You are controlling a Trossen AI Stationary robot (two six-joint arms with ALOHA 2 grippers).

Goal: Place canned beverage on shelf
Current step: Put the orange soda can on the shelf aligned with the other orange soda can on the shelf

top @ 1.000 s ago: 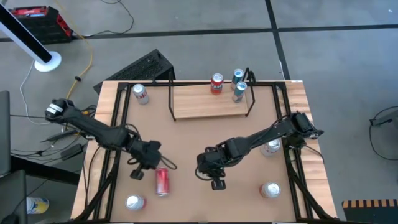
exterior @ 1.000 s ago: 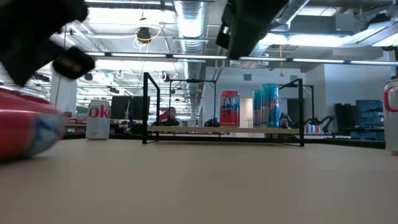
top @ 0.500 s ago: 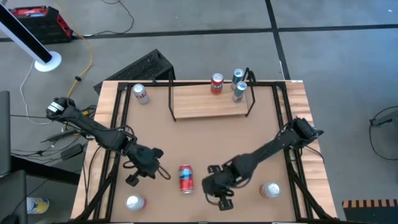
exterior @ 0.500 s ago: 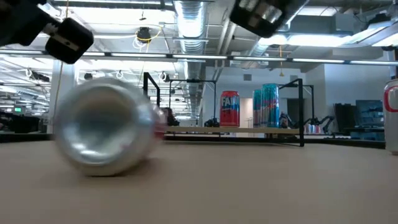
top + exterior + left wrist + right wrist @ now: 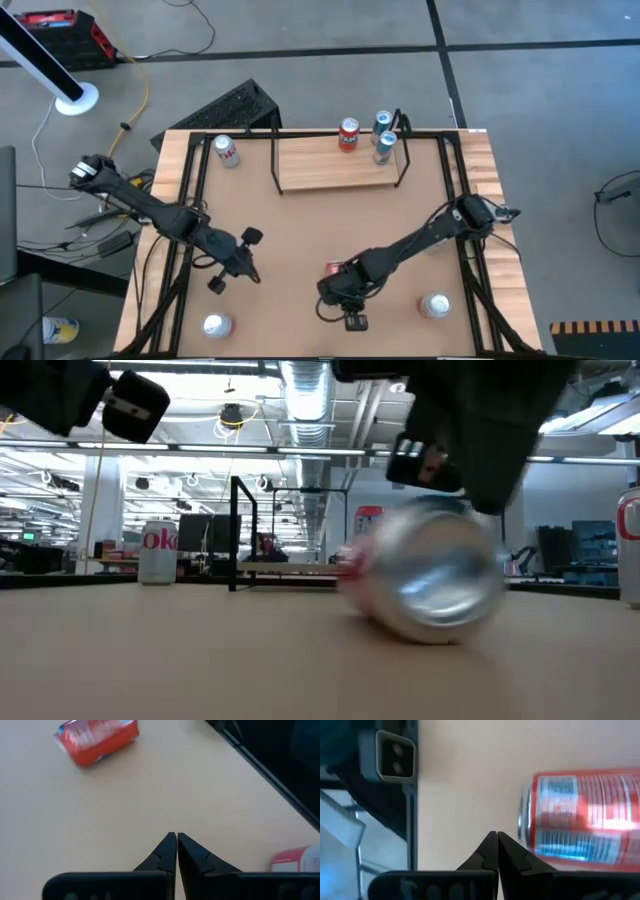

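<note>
A: Where's the can?

B: The red aluminium beverage can (image 5: 334, 268) lies on its side on the brown tabletop (image 5: 300, 230), near-centre, well short of the shelf. The low view shows its silver end (image 5: 440, 582) facing the camera. My right gripper (image 5: 352, 318) hangs just beside it on the near side; I can't tell whether it touches. The right wrist view shows the red-and-blue body (image 5: 582, 820) right next to my fingers (image 5: 487, 851).

A: Holding it?

B: No. My right fingers are pressed together with nothing between them. My left gripper (image 5: 222, 278) is the same, tips (image 5: 170, 851) closed on nothing, over the left-near part of the table. Its wrist view shows the lying can (image 5: 96, 739) well apart from it.

A: Shelf?

B: The small light-wood plank shelf with thin black rod uprights (image 5: 335, 165) sits at the far centre. An upright red can (image 5: 348, 133) stands at its far edge, and a blue-and-silver can (image 5: 385, 147) at its right end. Another blue-and-silver can (image 5: 382, 123) stands just beyond it.

A: Others?

B: A white-and-red upright can (image 5: 225, 150) is far-left by the table frame. A silver-topped can (image 5: 216, 325) stands near-left, and another one (image 5: 434, 305) near-right.
</note>
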